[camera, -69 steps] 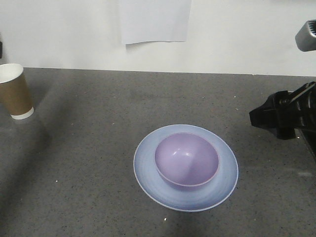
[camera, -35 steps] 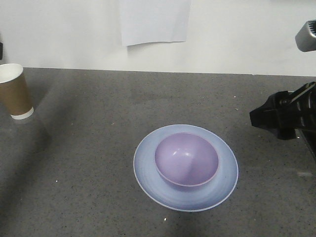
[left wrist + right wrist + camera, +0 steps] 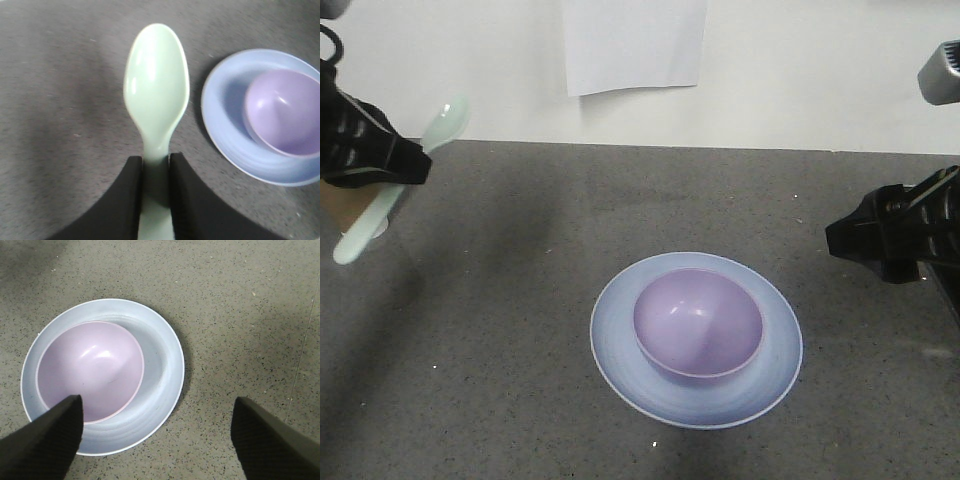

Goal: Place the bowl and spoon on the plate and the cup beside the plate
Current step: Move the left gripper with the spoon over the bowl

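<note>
On the speckled dark grey counter [image 3: 490, 390], nearest the front edge, lay one round, shallow pale blue plate [image 3: 620, 352]. One smooth lavender-purple plastic bowl [image 3: 698, 322] sat upright inside it, a little toward the plate's far side, so that a wider band of blue showed in front. The bowl had nothing in it. Farther back, at the right edge, hung the black right hand [image 3: 156, 404], one of two hands in sight. Its two fingers were spread wide with nothing between them, and from the right wrist view one fingertip [image 3: 55, 427] overlapped the bowl's rim while the other stood over bare counter. At the far left, well apart from the plate, the black left hand [image 3: 156, 192] was clenched on the handle of the one small pale mint-green plastic spoon [image 3: 156, 95]. The spoon was tilted, its scoop raised toward the wall and its handle end lower. From the left wrist view the scoop jutted past the fingers [image 3: 131, 195] with its hollow face showing. Behind that hand only a sliver of the one brown paper cup [image 3: 334, 205] showed, and whether hand and cup touched could not be told. Farthest back, one white sheet of paper [image 3: 633, 42] hung on the pale wall [image 3: 790, 70].
</note>
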`<state>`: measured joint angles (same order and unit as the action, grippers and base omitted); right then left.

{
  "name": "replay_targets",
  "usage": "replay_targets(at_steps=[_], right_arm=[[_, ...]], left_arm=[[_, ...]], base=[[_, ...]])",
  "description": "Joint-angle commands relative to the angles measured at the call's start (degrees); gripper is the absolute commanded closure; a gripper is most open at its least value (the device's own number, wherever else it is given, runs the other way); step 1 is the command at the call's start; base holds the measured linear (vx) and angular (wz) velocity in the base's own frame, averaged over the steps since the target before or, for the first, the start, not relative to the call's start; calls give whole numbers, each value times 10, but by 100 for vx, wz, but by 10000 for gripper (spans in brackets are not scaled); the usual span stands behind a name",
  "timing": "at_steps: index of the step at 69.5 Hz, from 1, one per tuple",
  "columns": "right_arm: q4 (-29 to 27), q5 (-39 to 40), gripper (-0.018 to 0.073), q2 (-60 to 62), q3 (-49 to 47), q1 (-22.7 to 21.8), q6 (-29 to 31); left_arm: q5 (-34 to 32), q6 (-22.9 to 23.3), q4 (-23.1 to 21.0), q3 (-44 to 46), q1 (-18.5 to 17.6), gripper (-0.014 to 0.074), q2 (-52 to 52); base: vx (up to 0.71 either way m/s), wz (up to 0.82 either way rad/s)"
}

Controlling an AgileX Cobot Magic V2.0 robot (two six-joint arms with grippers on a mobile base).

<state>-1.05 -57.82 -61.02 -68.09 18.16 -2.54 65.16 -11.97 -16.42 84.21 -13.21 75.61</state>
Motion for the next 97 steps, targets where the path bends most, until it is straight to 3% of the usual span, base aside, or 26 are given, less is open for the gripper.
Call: replay_targets(at_steps=[1, 18, 42, 56, 74, 97], right_arm=[[3, 30, -17, 8, -14, -1, 6], [2, 30, -17, 8, -14, -1, 6], [2, 30, -17, 8, -14, -1, 6], [2, 29, -17, 8, -14, -1, 6], [2, 29, -17, 8, -14, -1, 6], [2, 29, -17, 8, -14, -1, 6]], left_arm=[[-19, -31, -38, 13, -22, 604, 4], [-39, -49, -21, 14, -132, 604, 59], [-71, -47, -13, 60, -223, 604, 153], [-37, -43, -12, 118, -248, 604, 218], [-28, -43, -14, 127, -266, 601, 272], [-29, -27, -12, 127, -266, 541, 288]], base=[[0, 0], [0, 0], [0, 0], [0, 0], [0, 0], [0, 0]])
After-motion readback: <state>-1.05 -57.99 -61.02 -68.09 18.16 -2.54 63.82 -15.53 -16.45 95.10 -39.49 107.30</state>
